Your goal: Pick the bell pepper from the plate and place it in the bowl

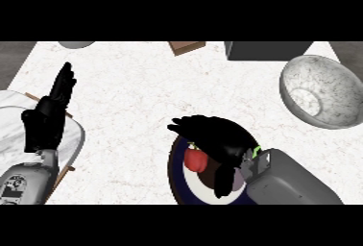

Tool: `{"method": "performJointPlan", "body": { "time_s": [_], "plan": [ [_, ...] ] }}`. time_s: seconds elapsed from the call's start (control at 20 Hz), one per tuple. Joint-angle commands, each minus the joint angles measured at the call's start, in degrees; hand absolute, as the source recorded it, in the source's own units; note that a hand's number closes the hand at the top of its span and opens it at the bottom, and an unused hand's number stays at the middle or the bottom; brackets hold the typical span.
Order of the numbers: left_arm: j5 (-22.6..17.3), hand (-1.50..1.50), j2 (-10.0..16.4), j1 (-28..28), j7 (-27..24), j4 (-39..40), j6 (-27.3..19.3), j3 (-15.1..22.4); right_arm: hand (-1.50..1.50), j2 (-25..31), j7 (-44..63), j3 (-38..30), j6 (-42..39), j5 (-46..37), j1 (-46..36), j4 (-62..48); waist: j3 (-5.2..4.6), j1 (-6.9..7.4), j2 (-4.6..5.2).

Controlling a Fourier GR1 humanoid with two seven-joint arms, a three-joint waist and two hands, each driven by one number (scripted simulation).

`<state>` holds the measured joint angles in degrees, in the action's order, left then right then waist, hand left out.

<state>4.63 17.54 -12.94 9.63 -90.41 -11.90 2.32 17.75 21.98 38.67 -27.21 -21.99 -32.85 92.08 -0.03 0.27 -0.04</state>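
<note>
Bell pepper [194, 161]: red, glossy, bit of green at top, lying on plate [172, 178] near its left rim. Plate: dark blue rim, white ring, dark centre; near lower edge of view. My right hand [220, 139] just right of and behind pepper; cannot tell whether I grip it. Bowl [339, 77]: grey, speckled, deep, well apart at upper right on pale counter [142, 96]. My left hand [50, 115] resting at left, fingers straight, pointing up, above white marbled board [74, 137].
</note>
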Motion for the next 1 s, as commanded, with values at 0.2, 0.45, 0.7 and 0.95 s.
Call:
{"method": "performJointPlan", "body": {
  "time_s": [0.2,0.45,0.7,0.95],
  "plan": [
    [1.2,0.0,-1.5,2.9,1.1,-3.3,1.1,-0.3,-1.5,-4.5,2.5,0.3,-3.2,-8.7,1.9,-6.1,0.03,0.0,-0.01],
    [1.3,0.0,-1.5,3.4,1.5,-4.9,2.9,-1.8,-1.5,-8.8,-2.4,0.0,-0.4,-15.3,2.5,-14.1,0.03,0.12,0.03],
    [2.2,0.0,-2.6,-2.4,1.6,0.8,3.2,-3.7,-1.5,-11.3,-4.3,-1.6,-1.1,-18.8,3.8,-16.3,0.03,-0.23,0.08],
    [2.5,0.0,-3.1,1.1,-1.0,-0.6,4.7,-4.3,-1.5,-13.9,-11.3,-3.5,1.3,-23.5,2.0,-25.0,0.03,0.03,0.09]
  ]
}}
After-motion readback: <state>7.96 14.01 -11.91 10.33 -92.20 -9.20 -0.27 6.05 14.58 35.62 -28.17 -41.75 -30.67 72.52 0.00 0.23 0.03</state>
